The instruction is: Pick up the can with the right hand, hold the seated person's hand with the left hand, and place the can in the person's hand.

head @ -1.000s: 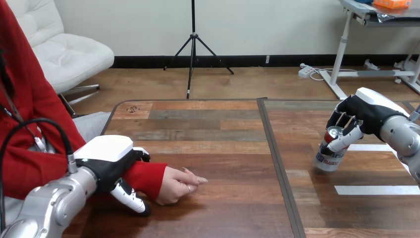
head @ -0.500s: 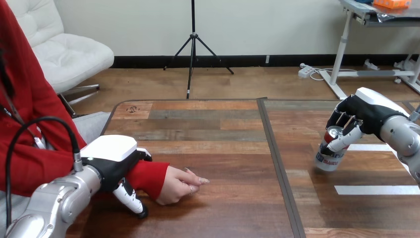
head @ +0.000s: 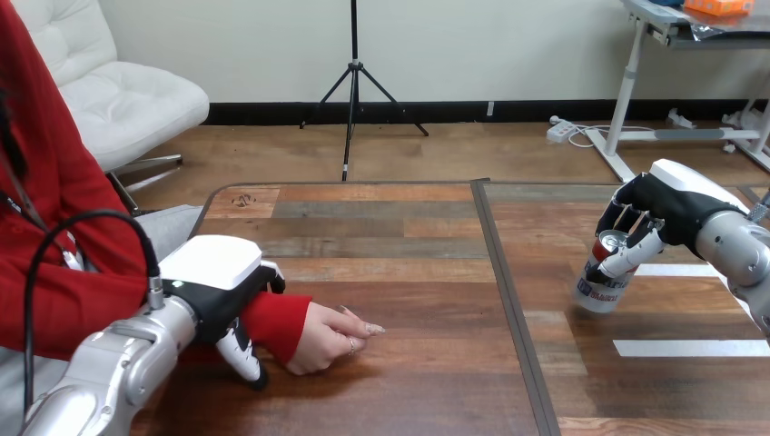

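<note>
In the head view, the can is seen at the right of the frame, on the right-hand half of the wooden table. It is tilted, with its top leaning toward the right hand. That hand is wrapped round the can's upper part: the fingers are curled over the far side and the thumb is laid across the near side. Whether the base touches the wood cannot be told.

At the lower left, the left hand is laid over the person's red sleeve at the wrist. Its thumb is curled down the near side and its fingers are hooked over the far side, but the wrist is not yet clasped. Just beside it, the person's hand rests on the table, loosely curled and not yet opened upward.

The can is judged to be light, with thin metal walls that are smooth and slippery and easily dented if squeezed hard. A firm but gentle hold around the middle of the body would be steadier than the present high hold near the rim. The can should be brought upright before it is set down into a palm.
</note>
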`<state>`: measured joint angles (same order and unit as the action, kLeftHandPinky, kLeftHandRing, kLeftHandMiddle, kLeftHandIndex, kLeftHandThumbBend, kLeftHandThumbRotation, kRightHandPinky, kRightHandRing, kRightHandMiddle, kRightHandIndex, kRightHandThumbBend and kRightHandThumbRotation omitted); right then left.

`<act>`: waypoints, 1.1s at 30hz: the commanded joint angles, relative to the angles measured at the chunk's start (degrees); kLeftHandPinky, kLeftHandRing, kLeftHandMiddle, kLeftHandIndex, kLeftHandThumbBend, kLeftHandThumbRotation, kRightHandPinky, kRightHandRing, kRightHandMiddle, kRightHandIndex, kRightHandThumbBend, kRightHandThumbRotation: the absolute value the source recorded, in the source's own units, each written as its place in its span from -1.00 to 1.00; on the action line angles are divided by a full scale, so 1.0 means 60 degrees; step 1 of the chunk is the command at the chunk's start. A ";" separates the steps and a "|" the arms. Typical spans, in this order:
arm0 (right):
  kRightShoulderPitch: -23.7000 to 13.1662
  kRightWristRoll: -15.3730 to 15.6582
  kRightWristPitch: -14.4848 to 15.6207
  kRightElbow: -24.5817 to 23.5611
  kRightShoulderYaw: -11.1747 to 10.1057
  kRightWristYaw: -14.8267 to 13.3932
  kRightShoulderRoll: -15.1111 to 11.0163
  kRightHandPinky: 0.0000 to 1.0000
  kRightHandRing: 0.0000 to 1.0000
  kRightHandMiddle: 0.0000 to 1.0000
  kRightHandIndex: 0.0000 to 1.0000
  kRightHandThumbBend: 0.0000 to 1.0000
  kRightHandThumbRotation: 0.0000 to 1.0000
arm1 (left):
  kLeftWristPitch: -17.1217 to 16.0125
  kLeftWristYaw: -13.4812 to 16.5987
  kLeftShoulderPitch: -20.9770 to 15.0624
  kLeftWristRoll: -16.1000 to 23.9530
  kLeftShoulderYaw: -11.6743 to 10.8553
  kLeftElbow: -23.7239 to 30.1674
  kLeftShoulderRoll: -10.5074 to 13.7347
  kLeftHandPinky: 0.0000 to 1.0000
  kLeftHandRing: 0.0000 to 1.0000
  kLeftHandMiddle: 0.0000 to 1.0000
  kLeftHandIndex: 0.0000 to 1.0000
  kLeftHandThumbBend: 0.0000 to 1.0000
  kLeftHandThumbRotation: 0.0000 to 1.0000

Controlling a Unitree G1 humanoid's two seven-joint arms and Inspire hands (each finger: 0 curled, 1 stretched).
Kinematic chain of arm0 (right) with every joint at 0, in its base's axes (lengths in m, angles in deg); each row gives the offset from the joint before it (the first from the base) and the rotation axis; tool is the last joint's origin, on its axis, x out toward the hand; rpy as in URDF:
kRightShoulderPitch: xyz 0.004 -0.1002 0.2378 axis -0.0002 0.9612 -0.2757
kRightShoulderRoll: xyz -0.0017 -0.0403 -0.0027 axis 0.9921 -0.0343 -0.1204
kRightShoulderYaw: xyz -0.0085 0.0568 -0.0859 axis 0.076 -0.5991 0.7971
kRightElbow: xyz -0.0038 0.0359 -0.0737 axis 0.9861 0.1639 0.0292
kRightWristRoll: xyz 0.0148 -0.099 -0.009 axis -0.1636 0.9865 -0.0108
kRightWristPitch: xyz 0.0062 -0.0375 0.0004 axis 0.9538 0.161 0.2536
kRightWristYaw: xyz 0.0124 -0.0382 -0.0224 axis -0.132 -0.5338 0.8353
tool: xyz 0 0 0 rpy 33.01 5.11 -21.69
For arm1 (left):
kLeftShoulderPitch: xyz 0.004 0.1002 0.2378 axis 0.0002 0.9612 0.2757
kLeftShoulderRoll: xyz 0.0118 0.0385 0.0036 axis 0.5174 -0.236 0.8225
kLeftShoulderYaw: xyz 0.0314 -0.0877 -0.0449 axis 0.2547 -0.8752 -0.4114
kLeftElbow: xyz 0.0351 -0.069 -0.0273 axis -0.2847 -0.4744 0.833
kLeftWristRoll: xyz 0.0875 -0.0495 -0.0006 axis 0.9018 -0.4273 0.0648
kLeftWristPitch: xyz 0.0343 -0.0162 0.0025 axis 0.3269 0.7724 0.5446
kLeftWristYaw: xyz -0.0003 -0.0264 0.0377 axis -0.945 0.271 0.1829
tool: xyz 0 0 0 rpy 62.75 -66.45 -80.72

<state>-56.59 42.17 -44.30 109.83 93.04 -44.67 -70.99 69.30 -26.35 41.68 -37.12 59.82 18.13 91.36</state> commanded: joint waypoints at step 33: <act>-0.0632 -0.0181 -0.0227 -0.0407 -0.0237 -0.0274 -0.0232 0.01 0.05 0.07 -0.02 0.61 -1.00 | -0.0208 0.1859 -0.1022 0.0278 0.1059 -0.1833 -0.0598 -0.27 -0.14 -0.06 -0.02 0.69 -1.00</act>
<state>-56.59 42.17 -44.43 109.83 93.03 -44.68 -70.99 67.98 -14.91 37.82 -35.23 64.51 9.84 89.26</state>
